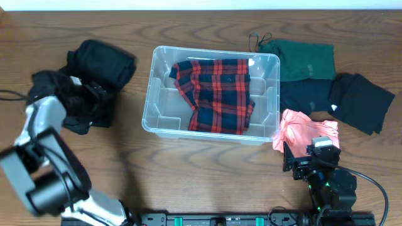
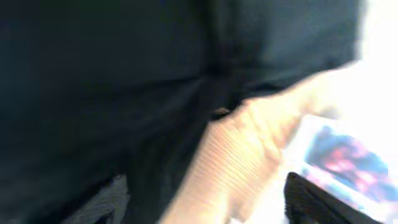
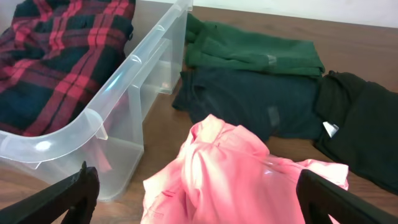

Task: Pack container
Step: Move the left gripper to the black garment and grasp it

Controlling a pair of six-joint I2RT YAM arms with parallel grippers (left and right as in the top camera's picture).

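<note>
The clear container [image 1: 152,94] sits mid-table with a red and navy plaid shirt [image 1: 217,94] inside; it also shows in the right wrist view [image 3: 118,93]. A black garment [image 1: 103,61] lies left of it. My left gripper [image 1: 88,100] is at this garment's near edge, open; in the blurred left wrist view dark cloth [image 2: 112,81] fills most of the frame, and cloth and bare table lie between the fingers [image 2: 208,202]. My right gripper [image 1: 301,160] is open over a pink garment [image 1: 308,130], which lies between its fingers [image 3: 199,196].
Right of the container lie a green garment [image 1: 304,58], a dark navy garment [image 1: 301,95] and a black garment [image 1: 361,100], also seen in the right wrist view [image 3: 255,53]. The table [image 1: 207,169] is wooden.
</note>
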